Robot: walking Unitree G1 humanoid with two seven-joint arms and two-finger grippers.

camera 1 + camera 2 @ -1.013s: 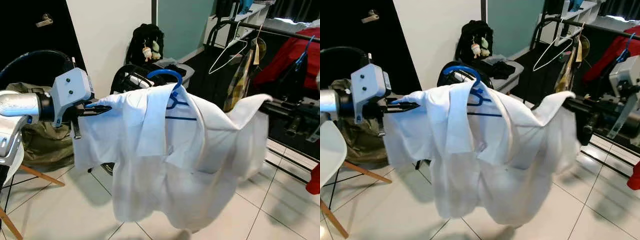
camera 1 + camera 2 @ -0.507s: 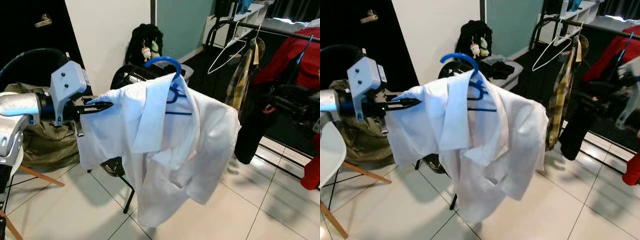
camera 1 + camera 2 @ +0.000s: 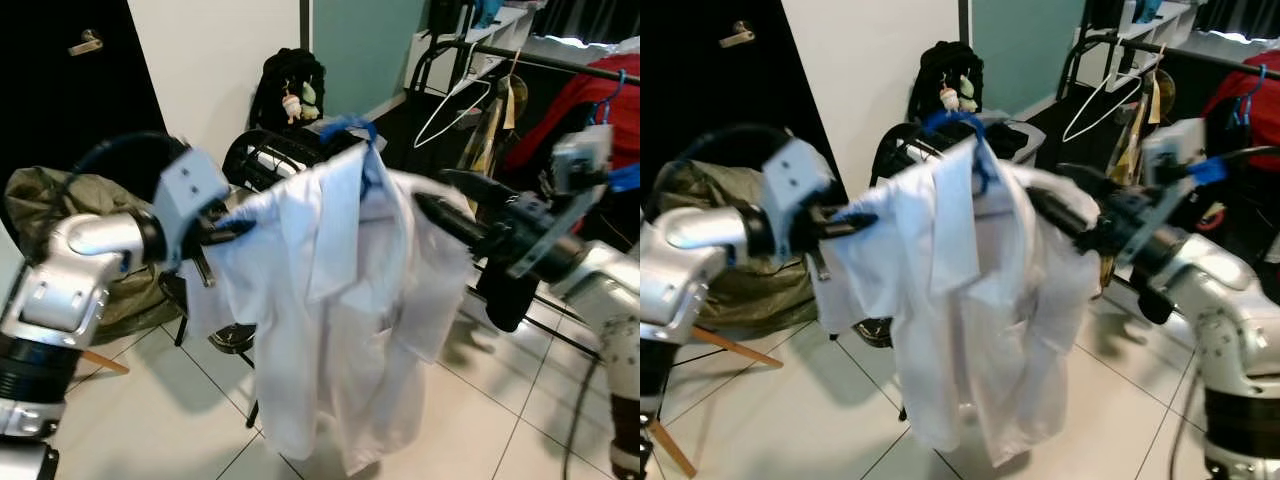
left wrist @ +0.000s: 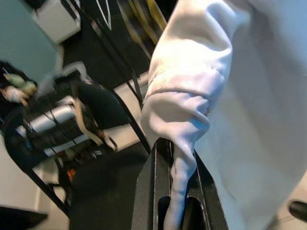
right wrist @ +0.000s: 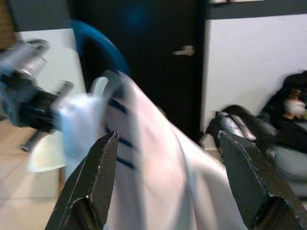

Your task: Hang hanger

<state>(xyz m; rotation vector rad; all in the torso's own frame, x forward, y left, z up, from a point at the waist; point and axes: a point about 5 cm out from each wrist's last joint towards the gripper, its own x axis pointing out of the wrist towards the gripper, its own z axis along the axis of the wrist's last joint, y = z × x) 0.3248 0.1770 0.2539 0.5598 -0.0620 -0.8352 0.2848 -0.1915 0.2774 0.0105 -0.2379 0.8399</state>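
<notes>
A white shirt (image 3: 340,300) hangs on a blue hanger (image 3: 345,127), held up in front of me. My left gripper (image 3: 235,232) is shut on the shirt's shoulder cloth; in the left wrist view the fabric (image 4: 180,167) is pinched between the black fingers (image 4: 148,191). My right gripper (image 3: 445,195) is open at the shirt's other shoulder, with its fingers (image 5: 103,167) spread wide on either side of the cloth (image 5: 144,143). The dark clothes rail (image 3: 560,65) runs behind at the far right.
A white hanger (image 3: 455,100) and a red garment (image 3: 590,100) hang on the rail. A black chair with a backpack (image 3: 290,85) stands behind the shirt, and an olive bag (image 3: 60,200) lies at left. Tiled floor (image 3: 150,420) lies below.
The right gripper let go of the shirt's shoulder, which dropped, then drew away and came back open beside it. The left arm swung inward, still gripping, and the shirt turned more edge-on.
</notes>
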